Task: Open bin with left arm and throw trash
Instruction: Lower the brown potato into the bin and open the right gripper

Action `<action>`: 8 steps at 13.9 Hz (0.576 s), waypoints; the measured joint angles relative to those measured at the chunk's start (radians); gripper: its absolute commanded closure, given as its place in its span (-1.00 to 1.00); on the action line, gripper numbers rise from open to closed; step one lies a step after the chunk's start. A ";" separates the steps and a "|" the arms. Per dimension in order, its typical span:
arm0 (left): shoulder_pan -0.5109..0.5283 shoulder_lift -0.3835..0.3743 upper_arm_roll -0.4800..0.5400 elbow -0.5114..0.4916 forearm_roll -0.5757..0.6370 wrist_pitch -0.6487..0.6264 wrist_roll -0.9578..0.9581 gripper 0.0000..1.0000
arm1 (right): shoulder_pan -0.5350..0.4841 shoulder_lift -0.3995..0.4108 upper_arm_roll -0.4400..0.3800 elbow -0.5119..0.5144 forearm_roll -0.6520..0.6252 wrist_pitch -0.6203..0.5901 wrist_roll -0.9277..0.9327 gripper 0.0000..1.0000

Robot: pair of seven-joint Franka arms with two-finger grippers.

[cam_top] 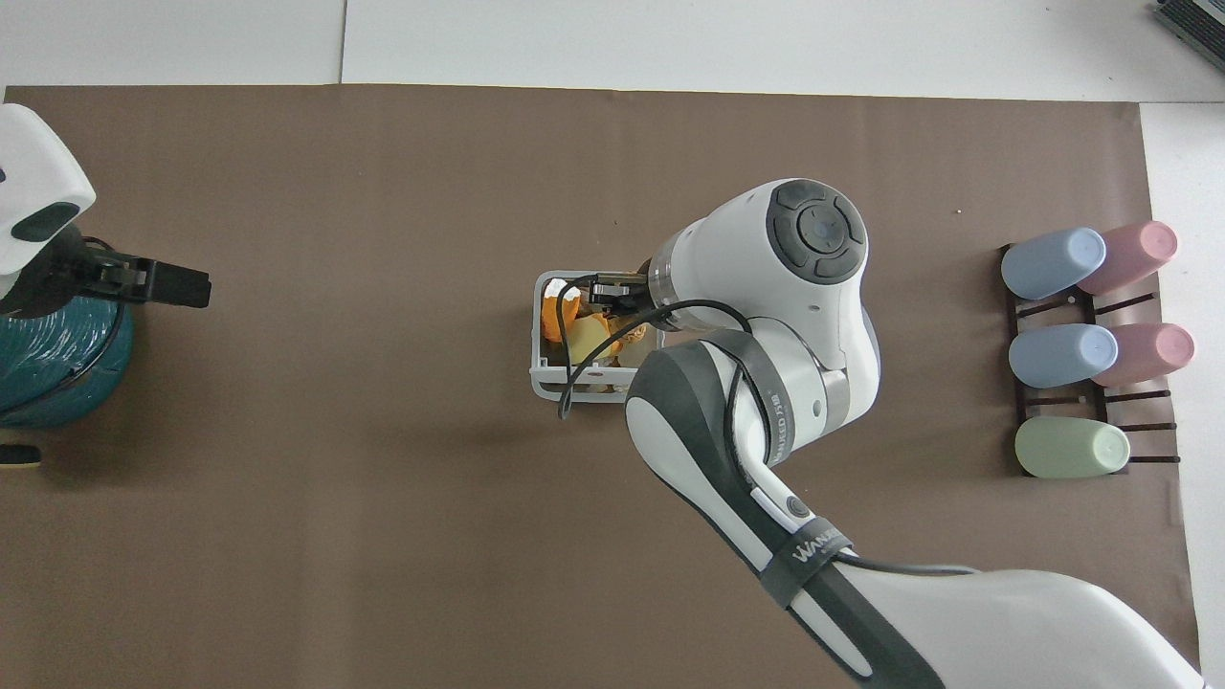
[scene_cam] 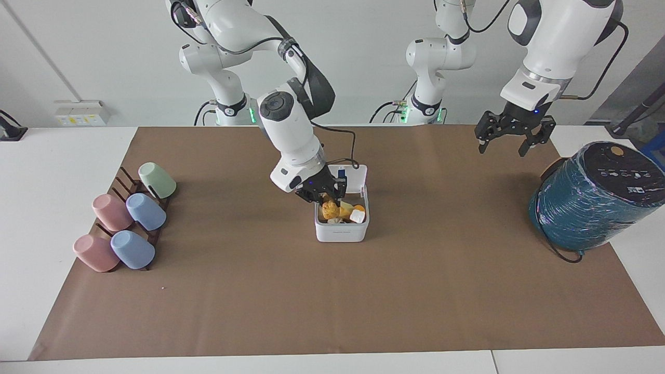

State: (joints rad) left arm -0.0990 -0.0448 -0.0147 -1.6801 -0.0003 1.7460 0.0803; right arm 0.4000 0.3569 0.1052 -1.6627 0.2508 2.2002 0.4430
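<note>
Listing the worktop (scene_cam: 52, 182) as it stood, brown mat (scene_cam: 332, 301) spread over its middle.

Item 1, the bin (scene_cam: 341, 231): small white box at the middle of the mat, lid (scene_cam: 356, 176) hinged up on the side nearer to me, blue strip (scene_cam: 341, 171) showing on its inner face.

Item 2, the trash, all within the bin's walls: golden-brown nugget (scene_cam: 329, 210) toward my right arm's end, pale yellow wedge (scene_cam: 345, 209) beside it, orange-and-white chunk (scene_cam: 357, 214) toward my left arm's end.

Item 3, my right pincer (scene_cam: 319, 191): lowered over the open bin, directly above the nugget. Whether it pinched the nugget or merely hung over it, I could not tell.

Item 4, my left pincer (scene_cam: 514, 137): raised over the mat toward my left arm's end, near the teal cylinder, spread wide and holding nothing. That arm was moving outward.

Item 5, teal wrapped cylinder (scene_cam: 592, 202): lay tilted at the mat's edge at my left arm's end, well apart from the bin.

Item 6, cup rack (scene_cam: 124, 179) at my right arm's end: carried a green cup (scene_cam: 157, 179) nearest to me, then a pink cup (scene_cam: 111, 212) beside a blue cup (scene_cam: 146, 211), then a second pink cup (scene_cam: 95, 253) beside a second blue cup (scene_cam: 133, 249).
</note>
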 measured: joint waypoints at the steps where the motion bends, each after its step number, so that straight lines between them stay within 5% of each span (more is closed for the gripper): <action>1: 0.005 0.003 0.000 0.001 0.000 -0.002 0.001 -1.00 | 0.000 0.000 0.000 -0.004 0.000 -0.002 0.000 1.00; 8: 0.011 0.021 -0.002 0.053 0.000 -0.075 0.002 -1.00 | 0.001 0.000 0.000 -0.023 0.027 -0.024 0.000 1.00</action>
State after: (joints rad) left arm -0.0876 -0.0239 -0.0165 -1.6275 -0.0003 1.6711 0.0819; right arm 0.4006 0.3569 0.1056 -1.6860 0.2777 2.1763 0.4430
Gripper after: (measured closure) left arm 0.000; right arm 0.604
